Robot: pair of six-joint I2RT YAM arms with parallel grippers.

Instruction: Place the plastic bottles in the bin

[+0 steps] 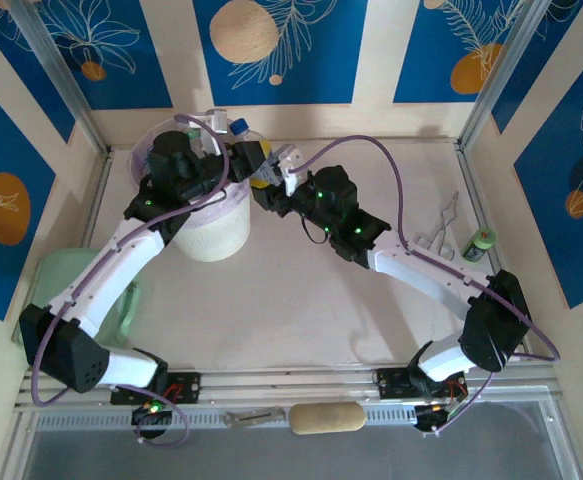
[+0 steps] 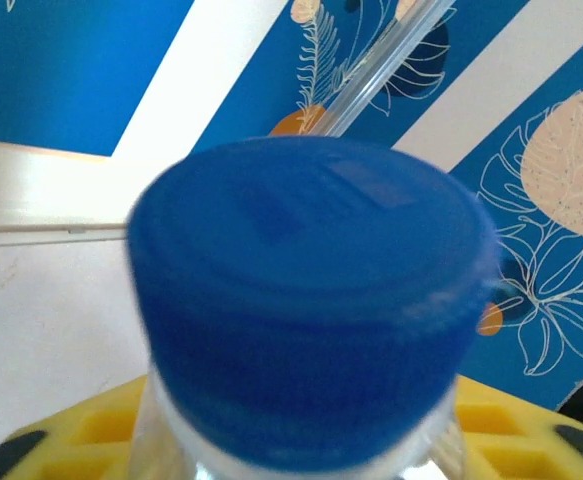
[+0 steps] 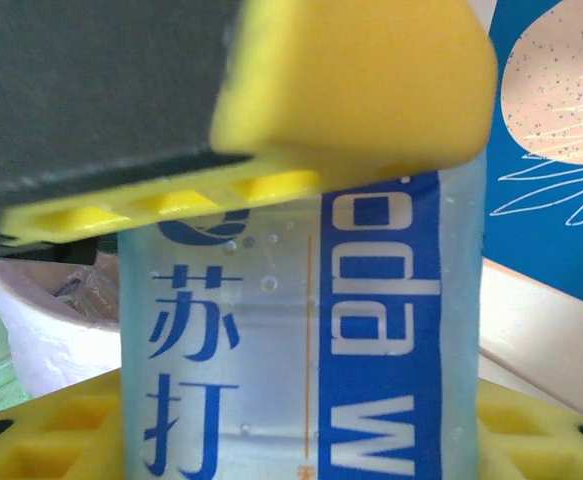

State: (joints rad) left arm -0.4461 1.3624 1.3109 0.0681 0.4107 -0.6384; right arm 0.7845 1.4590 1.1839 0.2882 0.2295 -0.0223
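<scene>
Clamping a clear, blue-capped bottle (image 2: 306, 300), the yellow-fingered left gripper (image 2: 296, 445) is closed; the right gripper (image 3: 301, 440) flanks it, grip unclear.

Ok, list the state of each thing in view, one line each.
left gripper: shut on the bottle
right gripper: opening around the bottle's labelled body
bottle: capped, held over the bin, not dropped
bin: upright, bag-lined
green-topped cylinder: on the table, untouched
tan roll: lying on the near rail
</scene>
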